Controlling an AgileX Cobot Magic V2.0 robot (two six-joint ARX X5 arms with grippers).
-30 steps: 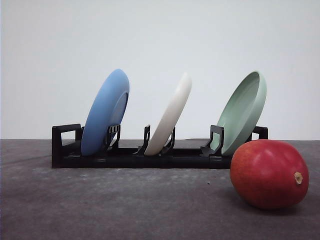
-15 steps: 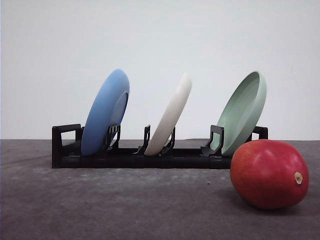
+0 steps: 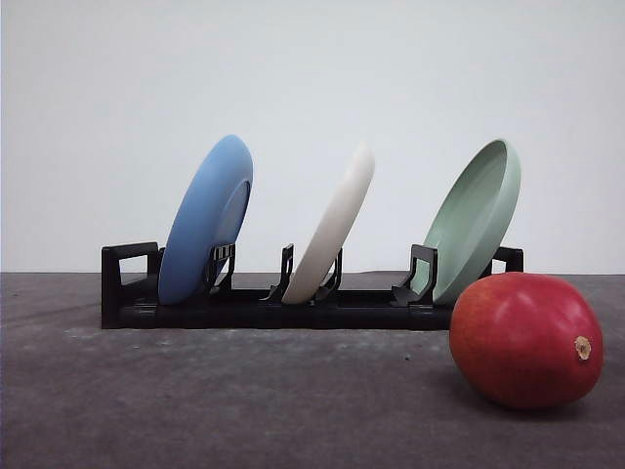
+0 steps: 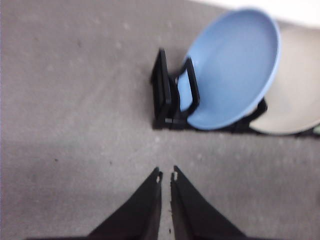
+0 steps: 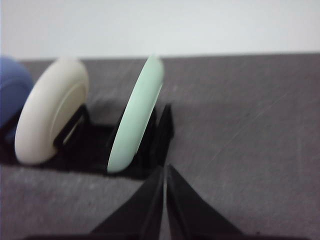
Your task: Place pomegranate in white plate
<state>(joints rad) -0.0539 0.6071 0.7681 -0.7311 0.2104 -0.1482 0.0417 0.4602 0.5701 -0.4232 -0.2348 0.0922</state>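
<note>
The red pomegranate (image 3: pixel 525 339) lies on the grey table at the front right, its tan nub facing right. The white plate (image 3: pixel 332 229) stands tilted in the middle slot of a black rack (image 3: pixel 244 308); it also shows as the white plate (image 4: pixel 295 90) behind the blue one and as the white plate (image 5: pixel 50 117) from its back. My left gripper (image 4: pixel 166 176) is shut with nothing in it, above bare table short of the rack's left end. My right gripper (image 5: pixel 165 169) is shut and empty, held high above the table.
A blue plate (image 3: pixel 207 219) leans in the rack's left slot and a pale green plate (image 3: pixel 477 221) in its right slot, right behind the pomegranate. Grey table (image 3: pixel 244 401) stretches in front of the rack. A plain white wall stands behind.
</note>
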